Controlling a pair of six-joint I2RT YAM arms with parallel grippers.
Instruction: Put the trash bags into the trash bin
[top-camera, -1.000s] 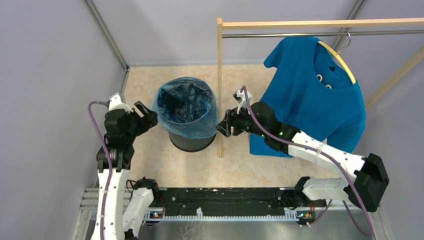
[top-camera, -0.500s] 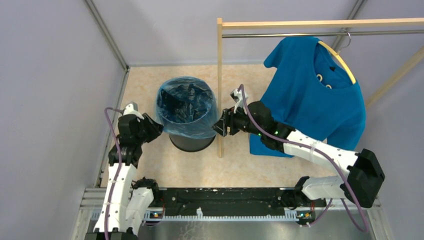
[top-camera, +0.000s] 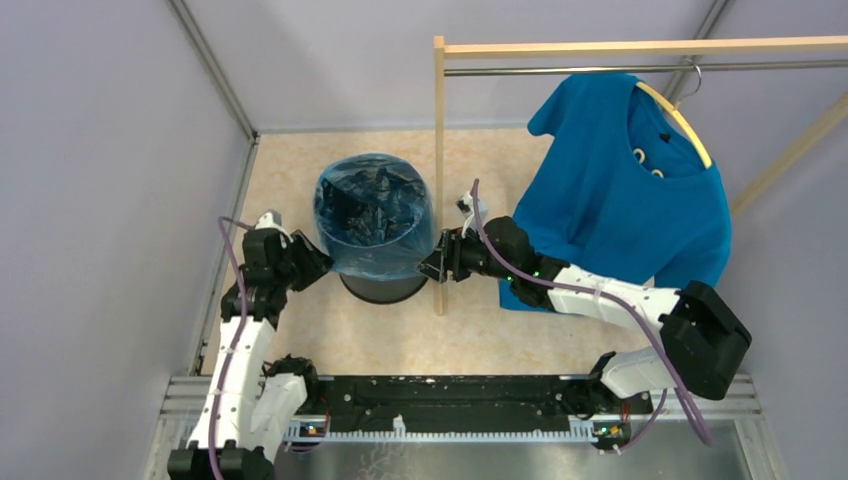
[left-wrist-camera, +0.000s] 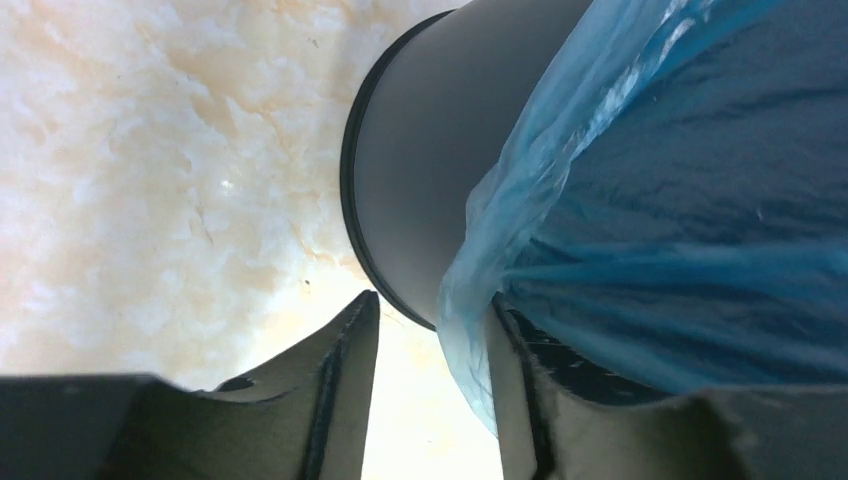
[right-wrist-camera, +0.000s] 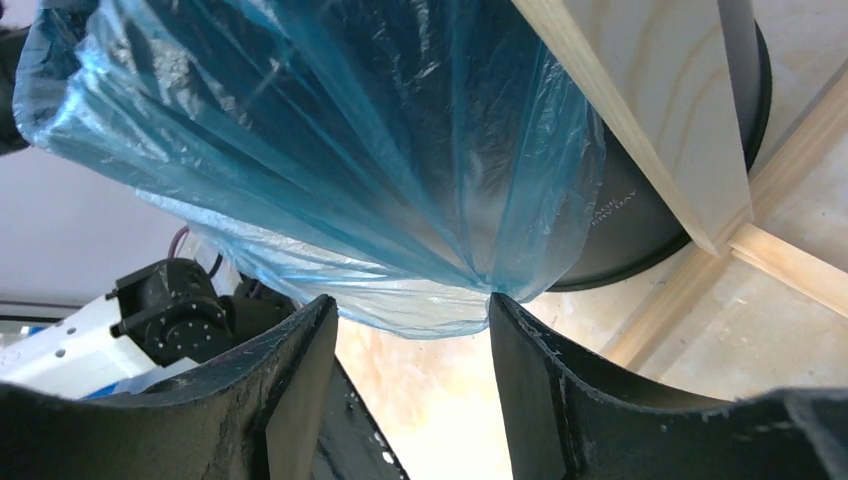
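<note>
Crinkly light-blue plastic trash bag (top-camera: 375, 215) cuffs the round black trash bin (top-camera: 385, 288) from above; left gripper (top-camera: 308, 262) and right gripper (top-camera: 435, 265) have dropped lower, dragging its hem down. Left wrist: jaws parted beside the hem. Right wrist: same, so probably nearly done.

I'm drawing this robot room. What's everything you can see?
trash bag: one, light blue, draped over the bin's rim
trash bin: one, black, on the floor between the grippers
T-shirt: one, blue, on the hanger at right
hanger: one, yellowish, on the rack's rail
clothes rack: one, pale wood, post right of the bin
floor: one, beige marbled, under everything
left gripper: one, black, open, at the bag's left edge
right gripper: one, black, open, at the bag's right edge
</note>
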